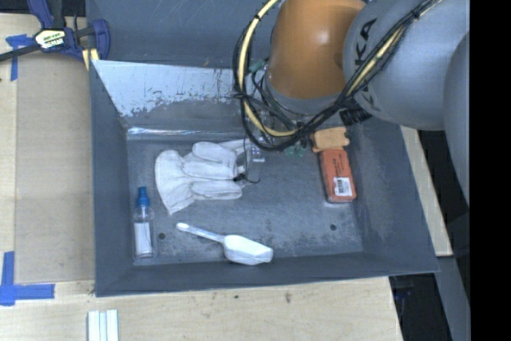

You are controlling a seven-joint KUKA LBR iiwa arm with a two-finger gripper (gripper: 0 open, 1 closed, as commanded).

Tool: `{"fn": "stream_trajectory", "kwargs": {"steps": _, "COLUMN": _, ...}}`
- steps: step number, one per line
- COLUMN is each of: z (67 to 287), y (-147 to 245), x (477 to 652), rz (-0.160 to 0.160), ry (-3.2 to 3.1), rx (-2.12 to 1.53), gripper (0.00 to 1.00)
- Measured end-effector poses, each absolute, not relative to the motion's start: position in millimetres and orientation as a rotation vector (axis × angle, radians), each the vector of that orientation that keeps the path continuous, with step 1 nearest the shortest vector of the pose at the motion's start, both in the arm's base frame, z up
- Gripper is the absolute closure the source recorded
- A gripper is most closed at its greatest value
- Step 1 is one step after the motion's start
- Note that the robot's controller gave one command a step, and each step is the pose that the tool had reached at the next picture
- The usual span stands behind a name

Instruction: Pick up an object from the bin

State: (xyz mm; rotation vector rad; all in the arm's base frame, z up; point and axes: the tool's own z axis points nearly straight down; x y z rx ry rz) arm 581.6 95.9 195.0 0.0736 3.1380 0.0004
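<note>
Arm (pixel 415 52), lettered "KA", enters from 3 o'clock; gripper (pixel 249 162) at 3 o'clock end of white glove (pixel 196 176), grip state cannot be told. Orange box (pixel 335 170): label unreadable.

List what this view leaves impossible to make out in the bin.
Camera view:
- Gripper: mostly hidden beneath the arm's orange cover and cables.
- White glove: its right end lies under the gripper.
- Orange-red box: far end hidden by the arm; its white label is too small to read.
- Blue-capped clear bottle: contents too small to tell.
</note>
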Motion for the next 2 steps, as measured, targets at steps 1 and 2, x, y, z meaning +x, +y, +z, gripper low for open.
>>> {"fn": "stream_trajectory", "kwargs": {"steps": 1, "z": 195.2, "y": 95.9, "x": 581.7, "rz": 0.000, "ry": 3.138, "rx": 0.073, "gripper": 0.00}}
{"fn": "stream_trajectory", "kwargs": {"steps": 2, "z": 194.8, "y": 96.1, "x": 581.9, "rz": 0.000, "ry": 3.137, "rx": 0.074, "gripper": 0.00}}
